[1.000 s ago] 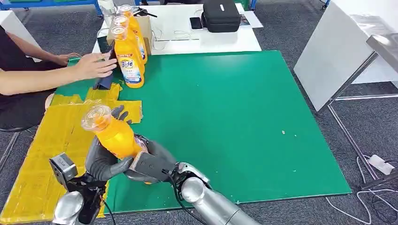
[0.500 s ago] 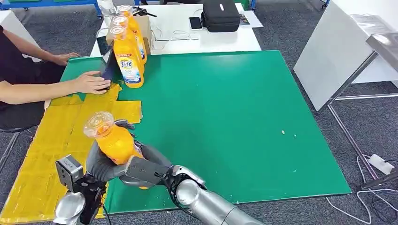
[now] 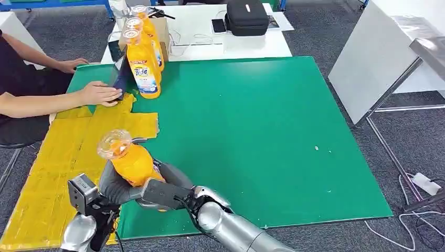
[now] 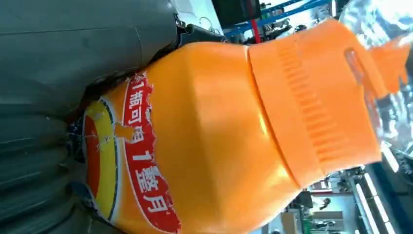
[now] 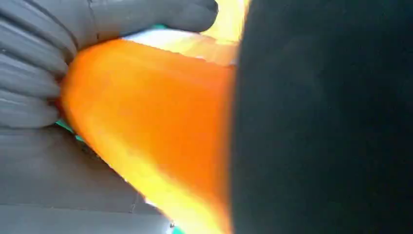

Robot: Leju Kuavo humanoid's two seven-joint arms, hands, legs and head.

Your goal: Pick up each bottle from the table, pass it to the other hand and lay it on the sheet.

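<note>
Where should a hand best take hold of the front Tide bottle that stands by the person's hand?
Probably around the broad labelled body of the front Tide bottle, coming from the open green-mat side. It stands upright with a narrow neck and clear cap on top, another bottle close behind it, and the person's hand on its other side.

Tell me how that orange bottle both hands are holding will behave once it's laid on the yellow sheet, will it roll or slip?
The orange bottle looks like rigid plastic, so it probably won't deform under the left hand and right hand. Its glossy, rounded body may be slippery and could roll a little on the yellow sheet. The torn label might add slight friction.
</note>
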